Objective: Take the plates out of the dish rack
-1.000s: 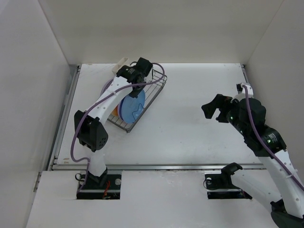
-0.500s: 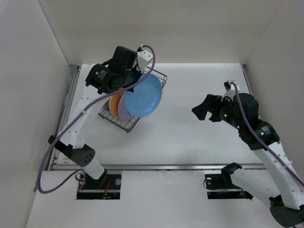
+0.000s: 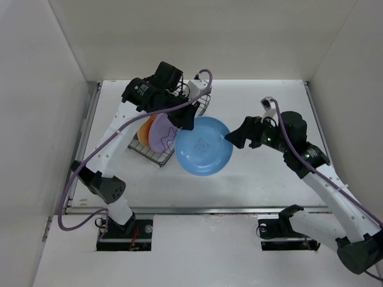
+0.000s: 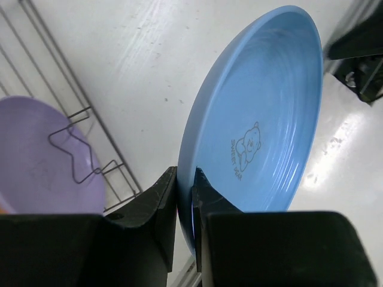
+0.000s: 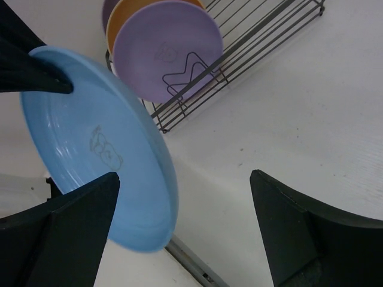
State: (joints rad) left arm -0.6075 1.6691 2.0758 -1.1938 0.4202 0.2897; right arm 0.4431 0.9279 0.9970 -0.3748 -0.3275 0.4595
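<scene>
My left gripper (image 3: 182,119) (image 4: 184,179) is shut on the rim of a blue plate (image 3: 204,145) (image 4: 269,119) (image 5: 90,149), which hangs tilted above the table to the right of the dish rack (image 3: 154,156) (image 5: 257,36). A purple plate (image 3: 160,133) (image 4: 36,155) (image 5: 167,48) and an orange plate (image 3: 143,130) (image 5: 119,27) stand upright in the rack. My right gripper (image 3: 230,139) (image 5: 184,179) is open at the blue plate's right edge. That rim lies between its fingers, close to the left one, without touching.
White walls close in the table on the left, back and right. A metal rail (image 3: 197,209) runs along the near edge. The left arm (image 3: 108,143) arches over the rack's left side.
The left arm has lifted the blue plate out of the rack and carried it right, toward the middle. The right arm has moved left to meet it, still open.
</scene>
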